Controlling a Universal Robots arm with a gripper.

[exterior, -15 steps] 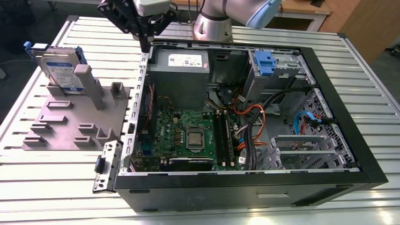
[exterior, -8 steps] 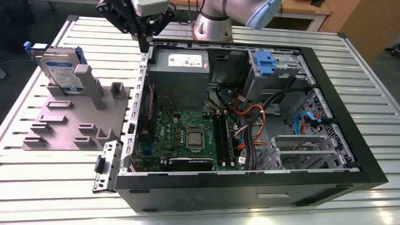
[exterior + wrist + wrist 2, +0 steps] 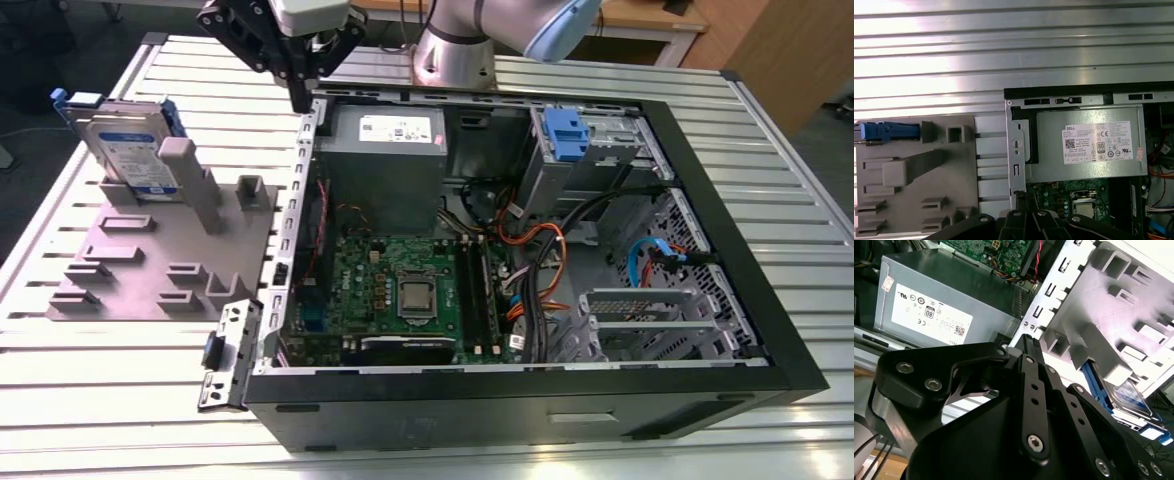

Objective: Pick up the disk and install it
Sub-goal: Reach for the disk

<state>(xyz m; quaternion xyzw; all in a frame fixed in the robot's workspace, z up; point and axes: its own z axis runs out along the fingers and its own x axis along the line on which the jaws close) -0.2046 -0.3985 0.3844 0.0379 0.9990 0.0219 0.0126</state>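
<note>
The disk is a flat rectangular silver-grey hard drive with a white-and-blue label on its broad face and blue plastic rails along its edges. It sits outside the open black computer case, held in a slot of a grey blocky plastic fixture plate that lies on the slatted aluminium table just beside the case's side wall. It stands on edge, thin side up. From above, in the first wrist view, it shows as a narrow blue strip, and that strip runs parallel to the case wall nearest the grey metal power-supply box with the white sticker. Its long axis appears to point upward (the fixture's blocks hide the lower end, so this is not certain).

The black end effector hangs over the case corner next to the power-supply box, well apart from the disk. Its fingers are pressed together on nothing, as the second wrist view shows.
</note>
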